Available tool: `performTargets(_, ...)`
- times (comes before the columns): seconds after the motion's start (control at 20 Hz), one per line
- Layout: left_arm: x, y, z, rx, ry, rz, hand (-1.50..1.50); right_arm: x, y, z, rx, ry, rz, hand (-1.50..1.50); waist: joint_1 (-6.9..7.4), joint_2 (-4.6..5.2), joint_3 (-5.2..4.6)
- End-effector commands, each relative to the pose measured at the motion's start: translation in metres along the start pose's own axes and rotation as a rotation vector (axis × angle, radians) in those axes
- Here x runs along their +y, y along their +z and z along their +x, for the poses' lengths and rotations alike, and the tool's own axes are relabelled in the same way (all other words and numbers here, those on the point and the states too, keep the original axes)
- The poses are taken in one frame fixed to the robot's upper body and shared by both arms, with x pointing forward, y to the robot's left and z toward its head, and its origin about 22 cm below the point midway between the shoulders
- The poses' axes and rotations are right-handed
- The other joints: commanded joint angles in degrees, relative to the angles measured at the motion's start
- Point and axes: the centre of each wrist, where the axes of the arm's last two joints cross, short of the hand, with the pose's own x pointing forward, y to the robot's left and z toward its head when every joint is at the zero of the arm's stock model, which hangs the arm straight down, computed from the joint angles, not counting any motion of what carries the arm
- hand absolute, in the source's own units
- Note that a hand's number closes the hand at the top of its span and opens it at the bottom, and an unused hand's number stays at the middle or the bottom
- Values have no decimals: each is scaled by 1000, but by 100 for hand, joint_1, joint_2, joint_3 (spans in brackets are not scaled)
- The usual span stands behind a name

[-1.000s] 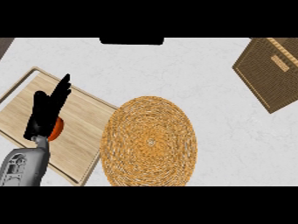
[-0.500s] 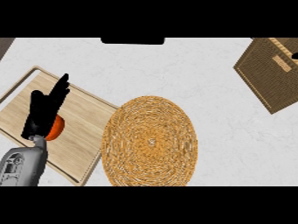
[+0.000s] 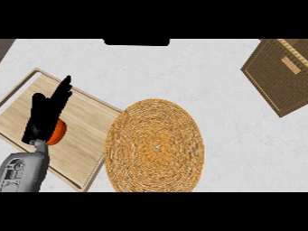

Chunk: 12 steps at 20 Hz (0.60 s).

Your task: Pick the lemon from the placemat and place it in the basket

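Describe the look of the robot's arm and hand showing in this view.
Only the left arm shows: a grey forearm with a smooth casing and darker recessed cut-outs along its side. It ends in a slim black left hand with long, thin black fingers. No cables or markings are visible.

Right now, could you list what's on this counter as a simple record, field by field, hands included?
left hand: open, fingers straight, resting over the wooden board
right hand: not in view
orange round object: on the board, partly hidden under the left hand
wooden board: left part of the counter
round woven placemat: centre, nothing on it, its left edge overlapping the board
basket: upper right, apart from the placemat
counter: pale marbled top
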Motion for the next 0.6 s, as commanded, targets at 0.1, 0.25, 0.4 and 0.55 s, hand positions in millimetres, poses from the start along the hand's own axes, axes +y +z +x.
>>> performTargets(0.1, 2, -2, -3, -12, 12, -1, 0, -62, 20, -34, 109, -74, -134, -150, -35, 13, -1)
performTargets(0.25, 2, -4, -1, 2, 1, 4, 0, -87, 34, -51, 155, -136, -191, -150, 7, 32, 6)
performTargets(0.4, -9, 0, 5, 13, -1, -5, 0, -119, 56, -72, 191, -154, -173, -150, 8, 21, 12)
performTargets(0.55, -1, 0, -4, -21, -9, 6, 0, -159, 74, -76, 181, -192, -168, -150, 2, 35, 15)
